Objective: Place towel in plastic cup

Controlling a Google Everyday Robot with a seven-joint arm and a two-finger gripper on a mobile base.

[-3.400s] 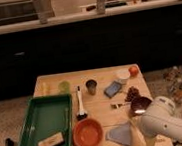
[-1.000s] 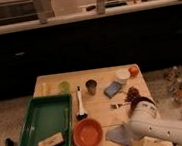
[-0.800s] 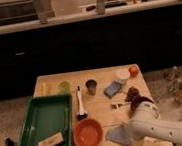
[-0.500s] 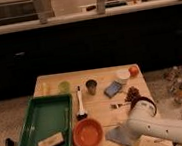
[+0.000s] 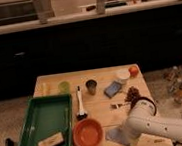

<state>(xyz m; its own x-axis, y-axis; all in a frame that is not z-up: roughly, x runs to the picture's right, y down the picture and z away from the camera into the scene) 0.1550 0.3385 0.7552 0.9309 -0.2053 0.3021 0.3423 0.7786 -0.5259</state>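
While the claw point(image 5: 125, 135) hangs at the towel point(image 5: 112, 133), we cannot tell its grip. We spot a tan block point(image 5: 49, 142) in the green tray point(image 5: 37, 106); the plastic cup point(image 5: 63, 86) stands well apart.

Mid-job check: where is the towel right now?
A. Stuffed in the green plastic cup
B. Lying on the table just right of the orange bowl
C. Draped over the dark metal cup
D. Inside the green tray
B. The grey towel lies on the table beside the orange bowl, with the gripper down at its right side. The green plastic cup stands apart near the back edge.
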